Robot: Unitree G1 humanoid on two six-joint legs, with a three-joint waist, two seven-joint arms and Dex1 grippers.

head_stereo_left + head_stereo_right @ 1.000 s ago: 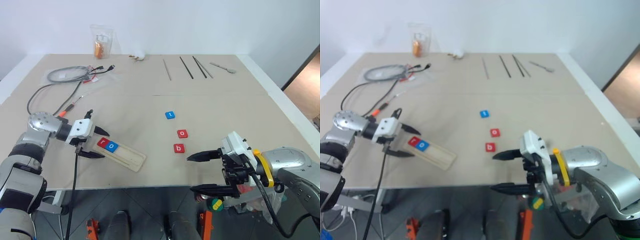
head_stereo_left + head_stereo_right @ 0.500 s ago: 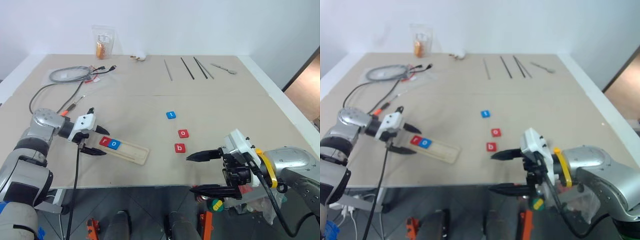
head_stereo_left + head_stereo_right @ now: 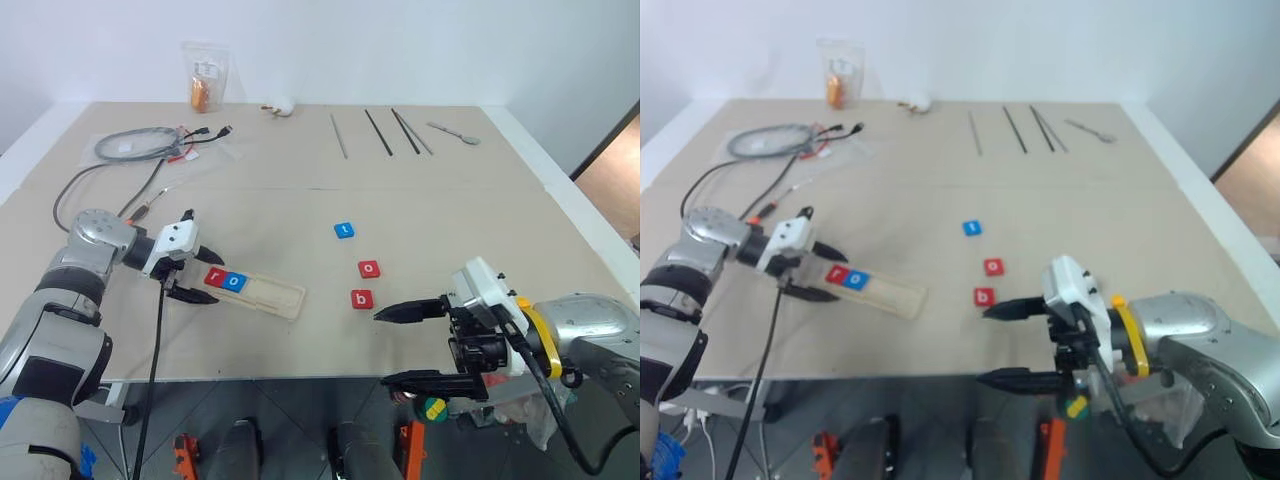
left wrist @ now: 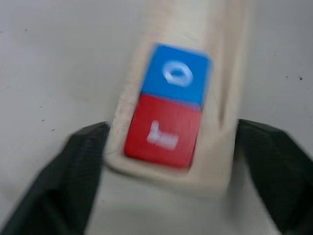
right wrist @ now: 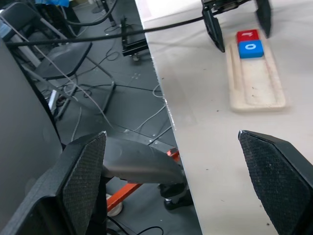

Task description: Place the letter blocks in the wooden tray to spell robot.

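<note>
**Left and right eye views.** The wooden tray (image 3: 275, 295), a pale grooved strip, lies near the front of the table (image 3: 470, 200). Its long axis runs left to right, slanting slightly toward the near edge. A red r tile (image 3: 214, 278) and a blue o tile (image 3: 236, 282) fill its left end. The left gripper (image 3: 212, 280) straddles that end. The red b tile (image 3: 361, 298), red o tile (image 3: 369, 268) and blue t tile (image 3: 343, 230) lie loose to the tray's right. They are nearer the right gripper (image 3: 382, 347), which hangs spread and empty at the table's near edge.

**Left wrist view.** The black fingers (image 4: 73, 181) appear to be closed against the tray's two long edges. The tiles are matte flat squares with rounded corners.

**Right wrist view.** Its own fingers (image 5: 83, 186) stand wide apart. The free slots, to judge, lie on the tray's nearer half.
</note>
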